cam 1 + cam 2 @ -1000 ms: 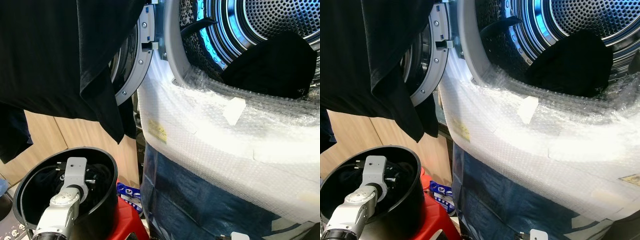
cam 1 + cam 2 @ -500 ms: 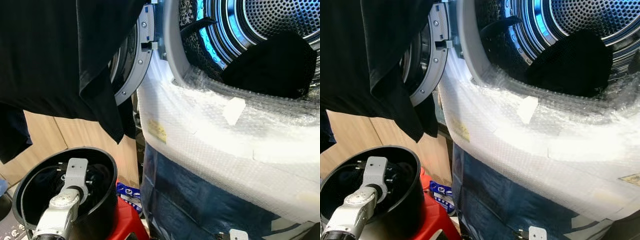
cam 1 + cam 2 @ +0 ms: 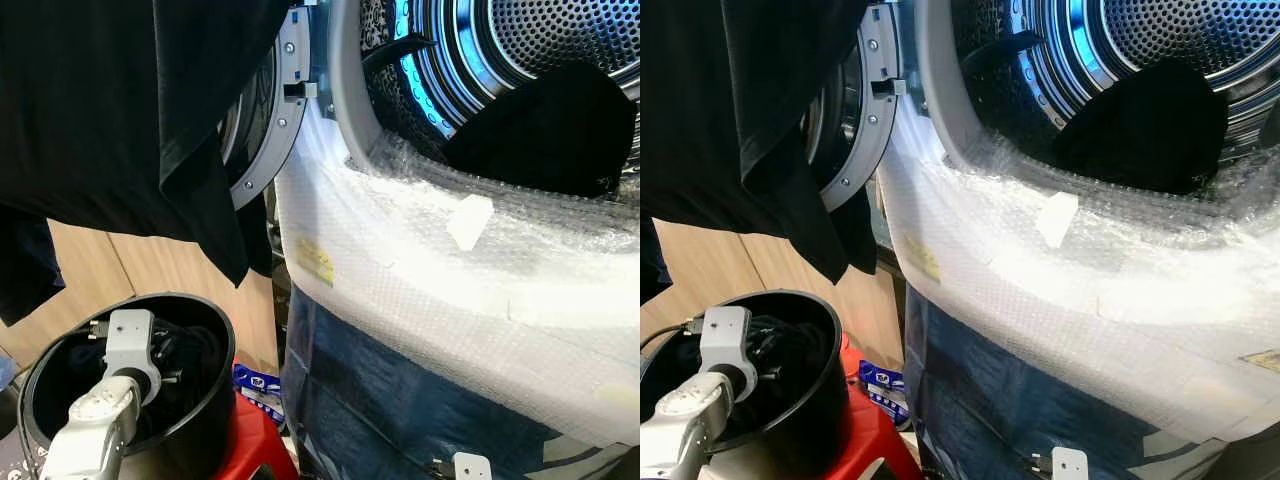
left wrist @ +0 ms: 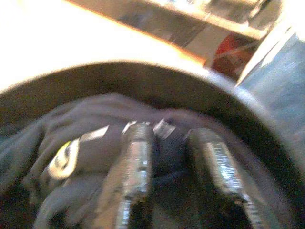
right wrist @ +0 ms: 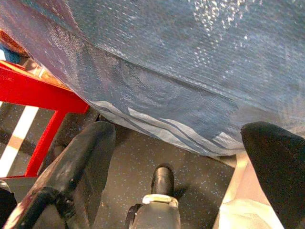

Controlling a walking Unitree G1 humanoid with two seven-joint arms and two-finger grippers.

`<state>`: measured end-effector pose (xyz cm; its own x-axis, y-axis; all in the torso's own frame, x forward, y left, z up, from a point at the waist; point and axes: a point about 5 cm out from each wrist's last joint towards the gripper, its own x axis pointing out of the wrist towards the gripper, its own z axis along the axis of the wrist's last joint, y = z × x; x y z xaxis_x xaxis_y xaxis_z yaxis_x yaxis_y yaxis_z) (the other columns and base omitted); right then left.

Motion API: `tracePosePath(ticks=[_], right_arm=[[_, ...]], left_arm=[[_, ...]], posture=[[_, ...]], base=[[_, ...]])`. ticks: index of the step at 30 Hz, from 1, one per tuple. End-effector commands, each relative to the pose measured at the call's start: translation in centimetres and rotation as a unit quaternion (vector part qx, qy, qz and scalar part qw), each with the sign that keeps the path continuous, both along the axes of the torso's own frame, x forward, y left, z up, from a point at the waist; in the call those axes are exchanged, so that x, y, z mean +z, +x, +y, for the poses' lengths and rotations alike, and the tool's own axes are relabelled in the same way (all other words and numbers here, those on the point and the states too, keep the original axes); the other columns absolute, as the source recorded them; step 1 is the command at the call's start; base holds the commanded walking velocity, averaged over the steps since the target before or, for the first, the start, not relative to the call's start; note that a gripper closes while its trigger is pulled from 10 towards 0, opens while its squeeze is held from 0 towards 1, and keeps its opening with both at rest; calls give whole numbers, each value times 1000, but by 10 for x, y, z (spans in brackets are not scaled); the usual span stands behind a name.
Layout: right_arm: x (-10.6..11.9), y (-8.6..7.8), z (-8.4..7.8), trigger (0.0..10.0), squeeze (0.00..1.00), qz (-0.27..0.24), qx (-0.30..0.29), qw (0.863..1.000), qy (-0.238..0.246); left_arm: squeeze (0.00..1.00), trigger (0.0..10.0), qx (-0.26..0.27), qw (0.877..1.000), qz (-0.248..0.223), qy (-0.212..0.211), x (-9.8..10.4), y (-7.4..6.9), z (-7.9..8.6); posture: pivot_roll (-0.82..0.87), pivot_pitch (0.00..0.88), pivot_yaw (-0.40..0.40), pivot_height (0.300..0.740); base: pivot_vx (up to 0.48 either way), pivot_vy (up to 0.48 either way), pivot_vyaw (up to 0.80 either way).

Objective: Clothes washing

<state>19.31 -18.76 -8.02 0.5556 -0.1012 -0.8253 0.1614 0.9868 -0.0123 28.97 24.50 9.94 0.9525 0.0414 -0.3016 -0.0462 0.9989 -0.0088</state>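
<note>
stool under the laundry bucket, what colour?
Red. The stool shows best in the left eye view, under the black bucket.

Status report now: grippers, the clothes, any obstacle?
Left gripper down in black bucket, fingers astride dark clothes, not closed. Right gripper idle, open, low by the floor. Black garment in washer drum. Hanging black shirt upper left.

Home laundry corner: front-load washing machine [image 3: 420,300] wrapped in bubble wrap, door [image 3: 265,120] open, perforated steel drum [image 3: 540,45] lit. Black garments [image 3: 100,110] hang alongside, black laundry bucket [image 3: 205,400] on a red stool [image 3: 255,445], wood-panel wall [image 3: 150,270].
</note>
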Motion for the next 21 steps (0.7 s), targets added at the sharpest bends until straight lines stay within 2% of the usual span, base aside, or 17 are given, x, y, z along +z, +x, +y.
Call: tracePosePath(ticks=[1, 3, 5, 7, 9, 10, 12, 13, 14, 15, 16, 17, 18, 20, 21], right_arm=[[1, 2, 3, 10000, 0, 0, 7, 1000, 3], [1, 3, 4, 10000, 0, -2, 8, 1000, 4], [1, 3, 4, 10000, 0, -2, 8, 1000, 4], [1, 4, 4, 10000, 0, -3, 8, 1000, 4], [2, 4, 4, 10000, 0, -4, 9, 1000, 5], [2, 5, 4, 10000, 0, -5, 7, 1000, 6], [2, 5, 5, 10000, 0, -6, 6, 1000, 7], [2, 5, 5, 10000, 0, -6, 6, 1000, 7], [2, 5, 5, 10000, 0, -6, 6, 1000, 7], [2, 5, 5, 10000, 0, -6, 6, 1000, 7], [2, 5, 5, 10000, 0, -6, 6, 1000, 7], [2, 4, 6, 10000, 0, -5, 6, 1000, 7], [2, 4, 6, 10000, 0, -5, 7, 1000, 7], [2, 5, 5, 10000, 0, -6, 4, 1000, 8], [2, 5, 4, 10000, 0, -6, 3, 1000, 8]], left_arm=[[0, 0, -44, 998, -33, -9, 24, 5, -7], [0, 0, -89, 995, -49, -15, 37, 8, -18], [0, 0, -100, 993, -52, -16, 41, 9, -21], [0, 0, -151, 986, -65, -23, 55, 14, -39], [0, 0, -182, 981, -68, -27, 60, 14, -49], [0, 0, -208, 975, -70, -16, 64, 13, -57], [0, 0, -204, 976, -79, 19, 65, 14, -57], [0, 10000, -163, 983, -71, 49, 59, 18, -48], [0, 10000, -163, 983, -71, 49, 59, 18, -48], [0, 10000, -146, 987, -43, 55, 50, 17, -42], [0, 10000, -146, 987, -43, 55, 50, 17, -42], [482, 10000, -104, 994, -32, 31, 44, 17, -37], [1000, 10000, -92, 995, -30, 23, 43, 17, -36], [1000, 10000, -28, 999, -28, 36, 39, 18, -28], [1000, 10000, -18, 999, -28, 34, 39, 18, -27]], posture=[[47, 0, 9, 740], [49, 0, 9, 740], [48, 0, 9, 740], [48, 0, 10, 740], [48, 0, 10, 740], [37, 0, 17, 740], [37, 0, 17, 740], [40, 0, 18, 740], [40, 0, 18, 740], [44, 0, 17, 740], [44, 0, 17, 740], [42, 0, 18, 740], [42, 0, 18, 740], [36, 0, 23, 740], [36, 0, 23, 740]], base=[[0, 0, 0], [0, 0, 0], [0, 0, 0], [0, 0, 0], [0, 0, 0], [0, 0, 0], [0, 0, 0], [0, 0, 0], [0, 0, 0], [0, 0, 0], [0, 0, 0], [0, 0, 0], [0, 0, 0], [0, 0, 0], [0, 0, 0]])
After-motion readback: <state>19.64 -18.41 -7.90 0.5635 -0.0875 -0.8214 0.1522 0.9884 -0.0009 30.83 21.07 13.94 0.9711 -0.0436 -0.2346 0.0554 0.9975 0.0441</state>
